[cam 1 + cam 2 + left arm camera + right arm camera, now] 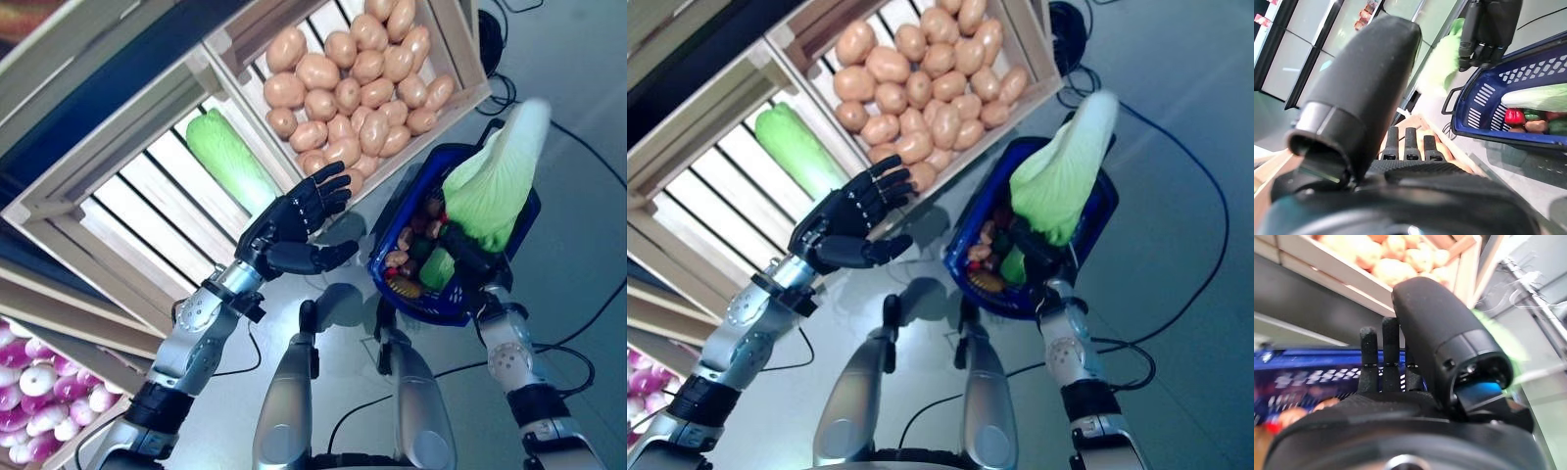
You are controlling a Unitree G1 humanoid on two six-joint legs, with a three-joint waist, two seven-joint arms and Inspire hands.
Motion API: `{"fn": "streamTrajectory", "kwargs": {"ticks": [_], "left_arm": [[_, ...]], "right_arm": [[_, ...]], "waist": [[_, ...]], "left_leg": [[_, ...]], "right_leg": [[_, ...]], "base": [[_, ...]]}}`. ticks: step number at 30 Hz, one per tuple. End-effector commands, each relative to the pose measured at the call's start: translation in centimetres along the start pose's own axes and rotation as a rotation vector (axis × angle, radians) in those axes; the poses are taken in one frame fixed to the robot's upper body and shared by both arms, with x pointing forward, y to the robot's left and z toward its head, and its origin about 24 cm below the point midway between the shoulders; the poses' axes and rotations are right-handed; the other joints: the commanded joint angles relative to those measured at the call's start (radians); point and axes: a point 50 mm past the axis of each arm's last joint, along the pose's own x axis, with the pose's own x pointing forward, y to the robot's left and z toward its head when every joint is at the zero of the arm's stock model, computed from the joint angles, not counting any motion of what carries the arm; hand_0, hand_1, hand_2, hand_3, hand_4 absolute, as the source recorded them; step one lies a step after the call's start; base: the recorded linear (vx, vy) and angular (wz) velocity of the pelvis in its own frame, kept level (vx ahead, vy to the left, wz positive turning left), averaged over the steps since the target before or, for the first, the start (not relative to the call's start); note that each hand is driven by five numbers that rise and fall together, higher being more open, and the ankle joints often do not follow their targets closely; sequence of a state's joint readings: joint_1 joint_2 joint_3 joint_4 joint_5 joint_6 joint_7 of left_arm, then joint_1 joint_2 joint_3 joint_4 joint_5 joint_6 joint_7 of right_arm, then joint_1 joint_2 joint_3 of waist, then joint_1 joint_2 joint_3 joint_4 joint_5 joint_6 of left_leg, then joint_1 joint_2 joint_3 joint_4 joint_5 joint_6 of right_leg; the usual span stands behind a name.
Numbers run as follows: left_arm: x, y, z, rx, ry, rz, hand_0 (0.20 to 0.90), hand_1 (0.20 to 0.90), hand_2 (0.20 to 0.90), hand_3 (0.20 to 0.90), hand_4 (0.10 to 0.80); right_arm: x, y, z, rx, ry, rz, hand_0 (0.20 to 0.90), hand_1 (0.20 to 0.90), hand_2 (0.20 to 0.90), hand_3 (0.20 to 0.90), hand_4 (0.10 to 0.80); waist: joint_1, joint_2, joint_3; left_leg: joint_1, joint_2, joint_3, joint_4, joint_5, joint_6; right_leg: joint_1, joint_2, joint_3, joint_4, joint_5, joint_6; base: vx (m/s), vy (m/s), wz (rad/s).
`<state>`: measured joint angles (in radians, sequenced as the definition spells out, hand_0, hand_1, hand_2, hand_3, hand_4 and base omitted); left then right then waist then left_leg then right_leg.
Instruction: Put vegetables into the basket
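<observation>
The cabbage is held leaf-end down above the blue basket, its pale stalk sticking up over the rim, with small vegetables heaped under it. It looks bulky but fairly light, with a stiff stalk and soft, crushable leaves; I'd take hold low on the firm ribs, not the frilly tips. The right hand is at the basket's near edge against the cabbage's foot; it grips the cabbage. A second cabbage lies in the slatted crate, just beyond the left hand, which hovers with fingers spread and holding nothing (probably its next pick). Potatoes fill the neighbouring crate.
</observation>
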<state>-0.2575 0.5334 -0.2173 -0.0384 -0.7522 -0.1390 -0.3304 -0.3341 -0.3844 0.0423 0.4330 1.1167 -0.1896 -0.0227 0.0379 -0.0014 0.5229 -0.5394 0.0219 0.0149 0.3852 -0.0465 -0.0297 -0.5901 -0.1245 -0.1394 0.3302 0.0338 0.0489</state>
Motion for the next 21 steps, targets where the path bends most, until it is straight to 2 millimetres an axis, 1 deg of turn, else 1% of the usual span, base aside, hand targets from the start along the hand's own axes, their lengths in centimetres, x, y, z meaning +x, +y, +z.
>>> {"fn": "streamTrajectory", "kwargs": {"ticks": [1,4,5,6,10,11,13,18,21], "left_arm": [[1.9,-2.4,5.6,0.033,-0.337,-0.149,0.900,0.900,0.900,0.900,0.800],[2.3,-2.6,6.2,0.031,-0.369,-0.175,0.900,0.900,0.900,0.900,0.800],[2.3,-2.7,6.2,0.032,-0.370,-0.176,0.900,0.900,0.900,0.900,0.800],[2.4,-2.8,6.3,0.033,-0.375,-0.186,0.900,0.900,0.900,0.900,0.800],[2.8,-2.8,6.5,0.031,-0.377,-0.190,0.900,0.900,0.900,0.900,0.800],[3.0,-2.9,6.6,0.032,-0.377,-0.194,0.900,0.900,0.900,0.900,0.800],[3.1,-2.8,6.7,0.034,-0.375,-0.200,0.900,0.900,0.900,0.900,0.800],[3.3,-3.1,6.6,0.025,-0.373,-0.206,0.900,0.900,0.900,0.900,0.800],[3.3,-3.0,6.6,0.031,-0.372,-0.199,0.900,0.900,0.900,0.900,0.800]], "right_arm": [[0.9,1.6,4.4,0.063,-0.211,0.074,0.300,0.300,0.300,0.300,0.400],[1.8,1.4,5.1,0.087,-0.213,0.051,0.300,0.300,0.300,0.300,0.400],[1.9,1.3,5.2,0.083,-0.211,0.048,0.300,0.300,0.300,0.300,0.400],[2.4,1.3,5.5,0.079,-0.197,0.040,0.300,0.300,0.300,0.300,0.400],[3.3,1.1,5.9,0.038,-0.146,0.004,0.300,0.300,0.300,0.300,0.400],[3.5,1.2,5.9,0.020,-0.135,-0.006,0.300,0.300,0.300,0.300,0.400],[3.9,0.6,5.7,0.022,-0.107,-0.046,0.300,0.300,0.300,0.300,0.400],[4.0,-0.1,4.7,0.002,-0.061,-0.085,0.300,0.300,0.300,0.300,0.400],[4.1,-0.4,4.8,0.003,-0.064,-0.097,0.300,0.300,0.300,0.300,0.400]], "waist": [[0.006,0.031,-0.003],[0.013,0.042,-0.003],[0.014,0.043,-0.003],[0.018,0.049,-0.003],[0.024,0.059,-0.003],[0.026,0.061,-0.003],[0.032,0.064,-0.003],[0.037,0.070,-0.003],[0.040,0.069,-0.003]], "left_leg": [[-0.083,-0.058,-0.018,0.052,-0.013,0.007],[-0.144,-0.063,-0.013,0.086,-0.021,0.008],[-0.151,-0.063,-0.012,0.096,-0.030,0.009],[-0.172,-0.063,-0.010,0.110,-0.031,0.012],[-0.208,-0.062,-0.008,0.131,-0.034,0.014],[-0.218,-0.062,-0.006,0.138,-0.036,0.016],[-0.236,-0.065,-0.007,0.154,-0.042,0.018],[-0.256,-0.071,-0.008,0.172,-0.045,0.015],[-0.256,-0.075,-0.008,0.167,-0.045,0.016]], "right_leg": [[-0.009,-0.008,-0.011,0.165,-0.101,0.025],[-0.074,-0.016,-0.011,0.207,-0.110,0.024],[-0.082,-0.016,-0.010,0.221,-0.119,0.024],[-0.111,-0.015,-0.008,0.244,-0.122,0.022],[-0.155,-0.014,-0.005,0.277,-0.127,0.021],[-0.167,-0.011,-0.004,0.287,-0.131,0.018],[-0.188,-0.009,-0.004,0.306,-0.133,0.016],[-0.204,-0.007,-0.003,0.318,-0.129,0.015],[-0.201,0.000,-0.004,0.308,-0.130,0.011]], "base": [[-0.050,0.010,0.01],[-0.054,0.000,0.00],[-0.045,-0.007,0.06],[-0.025,-0.003,0.07],[-0.037,-0.011,0.00],[-0.040,-0.022,-0.05],[-0.018,-0.012,-0.01],[-0.003,-0.005,0.01],[0.000,0.000,0.00]]}}
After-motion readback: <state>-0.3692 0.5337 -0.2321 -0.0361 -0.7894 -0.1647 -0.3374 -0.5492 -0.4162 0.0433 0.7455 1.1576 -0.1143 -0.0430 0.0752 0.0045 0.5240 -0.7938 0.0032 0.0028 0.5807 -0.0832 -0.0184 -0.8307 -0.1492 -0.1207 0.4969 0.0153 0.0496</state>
